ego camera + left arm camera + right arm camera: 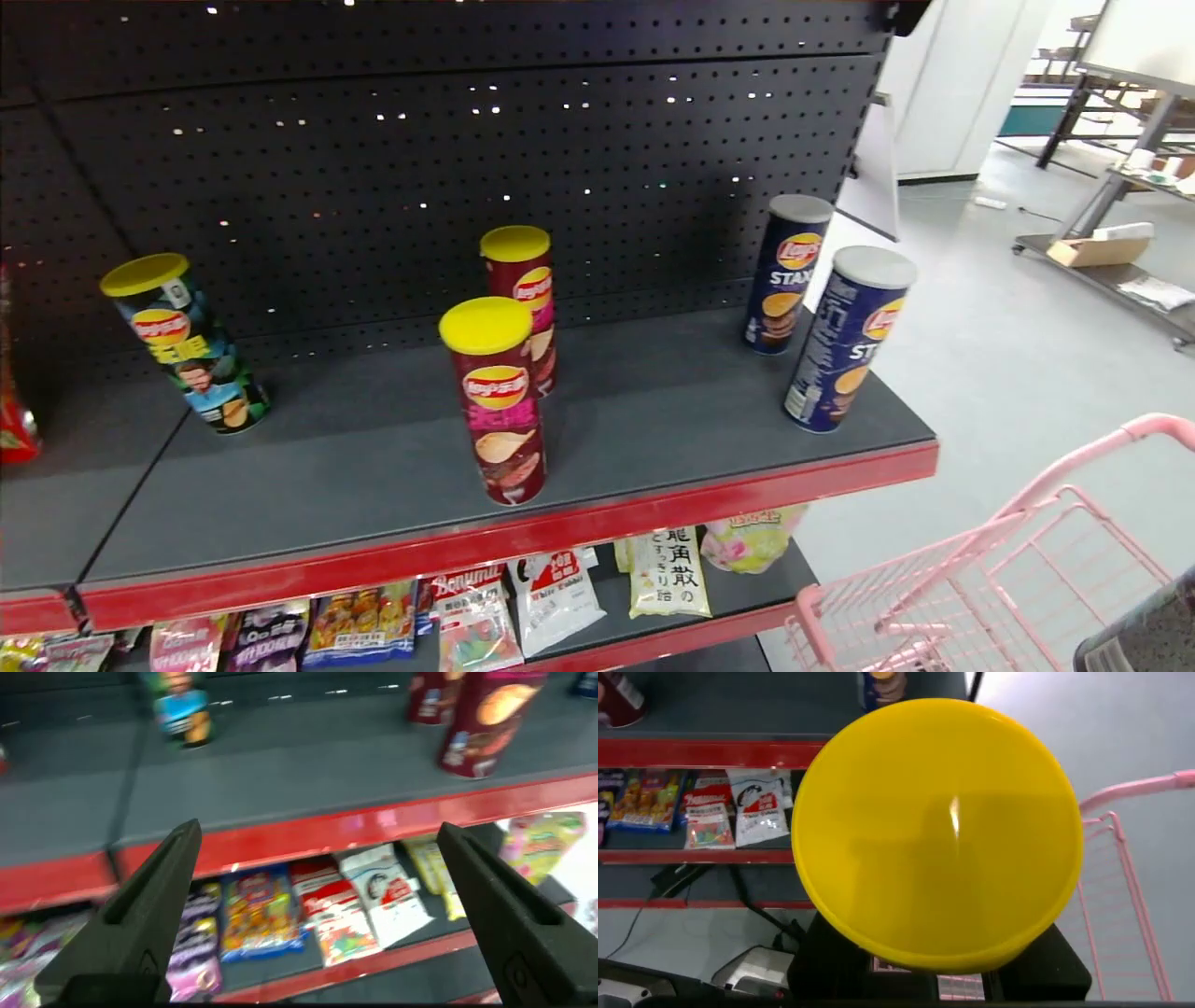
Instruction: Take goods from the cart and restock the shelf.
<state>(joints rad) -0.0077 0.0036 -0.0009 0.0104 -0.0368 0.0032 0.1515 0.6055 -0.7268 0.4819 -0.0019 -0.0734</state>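
Note:
In the right wrist view a chip can's yellow lid [938, 831] faces the camera, and my right gripper [938, 966] is shut on the can, held off the floor between the shelf and the pink cart [1134, 868]. My left gripper [318, 831] is open and holds nothing; it faces the shelf's red front edge [280, 831]. On the grey shelf board [373, 467] stand two maroon cans [499, 401] [523, 299], two blue cans [789, 275] [850, 341] and a green can [187, 345]. The cart [1008, 569] stands at the lower right.
A black pegboard [420, 140] backs the shelf. Snack bags [560, 593] line the lower shelf. There is free board between the green can and the maroon cans, and between the maroon and blue cans. Open grey floor [1008, 355] lies to the right, with a rolling rack [1111, 252] beyond it.

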